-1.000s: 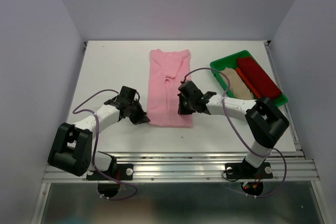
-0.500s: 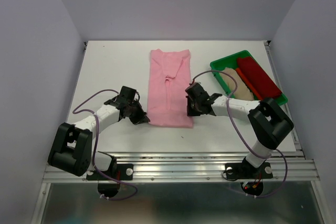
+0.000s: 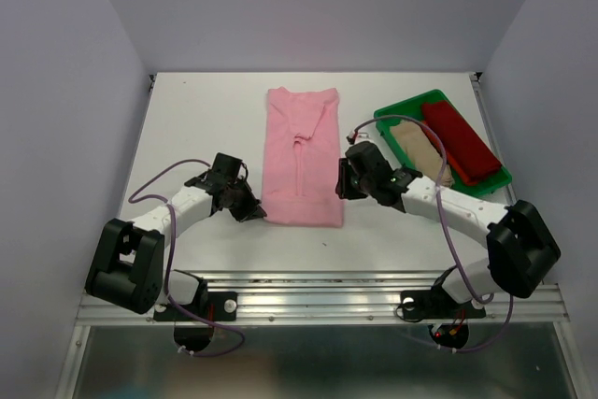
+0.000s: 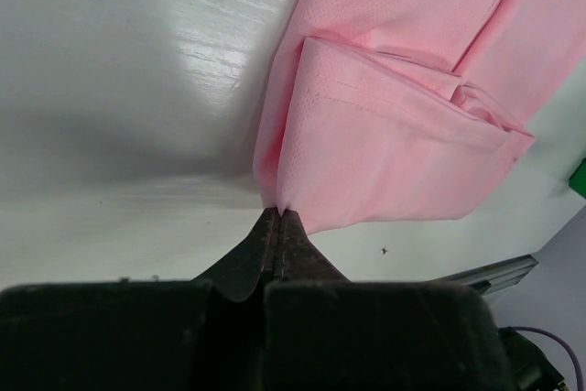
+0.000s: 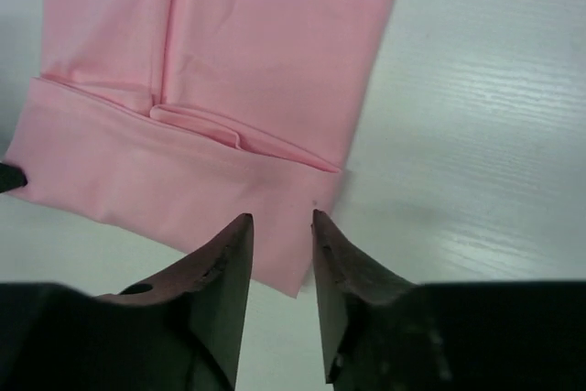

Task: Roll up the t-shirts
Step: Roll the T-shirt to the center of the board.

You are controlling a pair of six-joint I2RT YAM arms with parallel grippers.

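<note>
On the left, the left gripper (image 3: 250, 212) is clenched on the near left corner of the pink t-shirt (image 3: 301, 156). This t-shirt lies flat in a long strip in the middle of the table (image 3: 201, 119), with its near end folded over. The right gripper (image 3: 344, 184) is over the near right edge of it, jaws a little apart and holding nothing. Far right, the green tray (image 3: 404, 106) holds the beige t-shirt (image 3: 422, 151) and the dark red t-shirt (image 3: 460, 140), side by side.

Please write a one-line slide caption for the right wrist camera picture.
Right gripper, jaws slightly apart, at the folded-over end of the pink t-shirt on the white table.
</note>
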